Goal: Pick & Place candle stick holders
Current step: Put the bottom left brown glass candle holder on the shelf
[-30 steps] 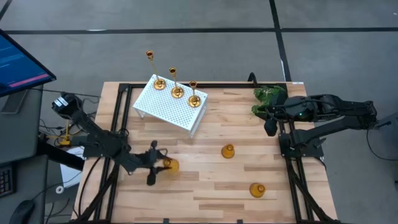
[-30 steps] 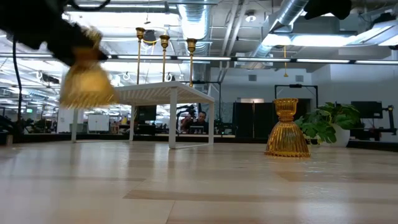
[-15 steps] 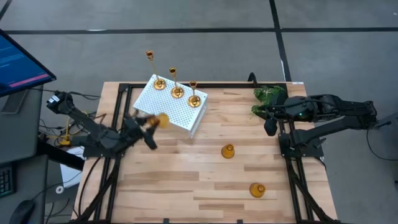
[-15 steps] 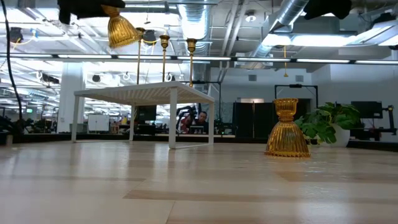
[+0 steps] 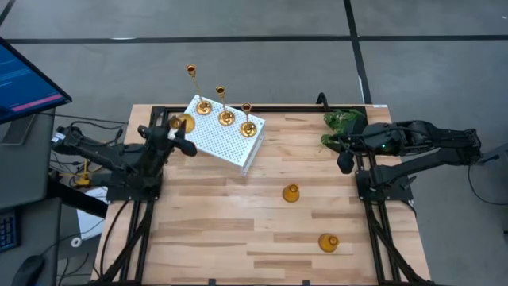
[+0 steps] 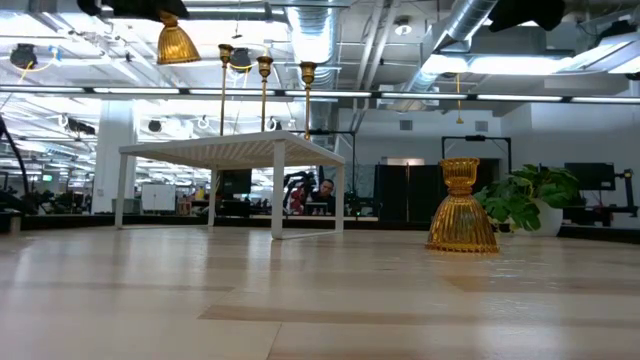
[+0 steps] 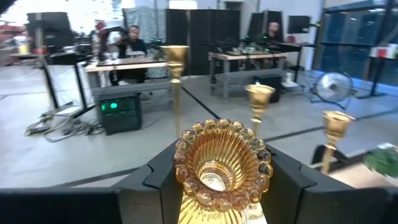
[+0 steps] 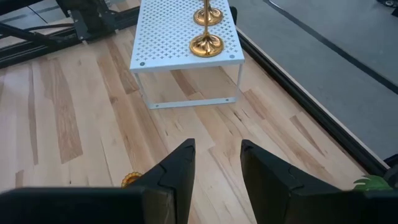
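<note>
A short bell-shaped gold candle stick holder (image 5: pixel 185 123) hangs in my left gripper (image 5: pixel 178 130), which is shut on it at the left edge of the white perforated stand (image 5: pixel 225 141). In the low view this holder (image 6: pixel 177 43) is higher than the stand's top (image 6: pixel 230 148). Three tall thin-stemmed holders (image 5: pixel 225 116) stand on their round bases along the stand's far side. Two more short holders (image 5: pixel 291 193) (image 5: pixel 328 242) sit bell-down on the wooden table. My right gripper (image 8: pixel 214 163) waits open above the table's right side, nothing between its fingers. My left gripper pinches the short holder's upper part, around its candle cup (image 7: pixel 219 167), between its two fingers (image 7: pixel 155 183). The fingers lie level and come from the table's left side. The holder is upright with its ribbed bell (image 6: pixel 177 48) hanging below them, lifted clear of table and stand.
A green leafy plant (image 5: pixel 343 124) stands at the table's far right, beside the right arm (image 5: pixel 413 143). A black frame (image 5: pixel 151 127) runs along the table's edges. Bare wood lies between the stand and the two short holders.
My left gripper has risen from low over the table's near left and gone toward the far edge, up to the stand's left edge, turning from pointing down to level. The short holder went with it, well above the table and now upright.
</note>
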Robot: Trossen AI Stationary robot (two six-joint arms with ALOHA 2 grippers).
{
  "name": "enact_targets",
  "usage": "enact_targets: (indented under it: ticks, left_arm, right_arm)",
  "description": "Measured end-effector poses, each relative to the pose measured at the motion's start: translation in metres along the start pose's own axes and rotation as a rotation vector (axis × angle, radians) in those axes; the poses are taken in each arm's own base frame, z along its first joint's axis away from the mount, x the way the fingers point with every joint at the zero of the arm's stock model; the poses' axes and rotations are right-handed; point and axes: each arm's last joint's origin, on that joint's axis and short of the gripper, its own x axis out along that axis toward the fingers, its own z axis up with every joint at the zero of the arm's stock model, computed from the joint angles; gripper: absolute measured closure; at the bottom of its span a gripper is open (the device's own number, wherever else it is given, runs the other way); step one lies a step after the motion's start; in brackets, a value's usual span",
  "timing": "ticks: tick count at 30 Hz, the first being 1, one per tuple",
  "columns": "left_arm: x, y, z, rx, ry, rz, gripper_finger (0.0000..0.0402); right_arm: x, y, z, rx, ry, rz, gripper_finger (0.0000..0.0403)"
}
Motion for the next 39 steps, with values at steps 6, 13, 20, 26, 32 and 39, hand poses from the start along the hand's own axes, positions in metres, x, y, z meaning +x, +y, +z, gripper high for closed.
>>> enact_targets:
  ticks: [6, 13, 20, 26, 32, 39]
  left_arm:
    - [0.006, 0.003, 0.001, -0.008, -0.011, 0.056, 0.0244]
    - [0.009, -0.001, 0.000, -0.082, -0.023, 0.042, 0.0244]
    - [0.013, -0.008, -0.005, 0.026, -0.022, 0.092, 0.0243]
    - [0.025, -0.013, -0.009, 0.065, -0.044, 0.120, 0.0243]
    - [0.034, -0.019, -0.016, 0.122, -0.046, 0.140, 0.0243]
    - [0.037, -0.023, -0.043, 0.147, -0.031, 0.127, 0.0243]
  right_arm:
    - [0.000, 0.000, 0.000, -0.015, 0.000, 0.000, 0.0283]
    - [0.000, 0.000, 0.000, -0.032, 0.000, -0.001, 0.0283]
    - [0.001, -0.002, 0.001, -0.050, -0.002, -0.016, 0.0283]
    - [0.002, -0.005, 0.002, -0.058, -0.001, -0.036, 0.0283]
    - [0.003, -0.008, 0.002, -0.073, 0.000, -0.054, 0.0283]
    - [0.003, -0.009, 0.003, -0.069, -0.001, -0.060, 0.0283]
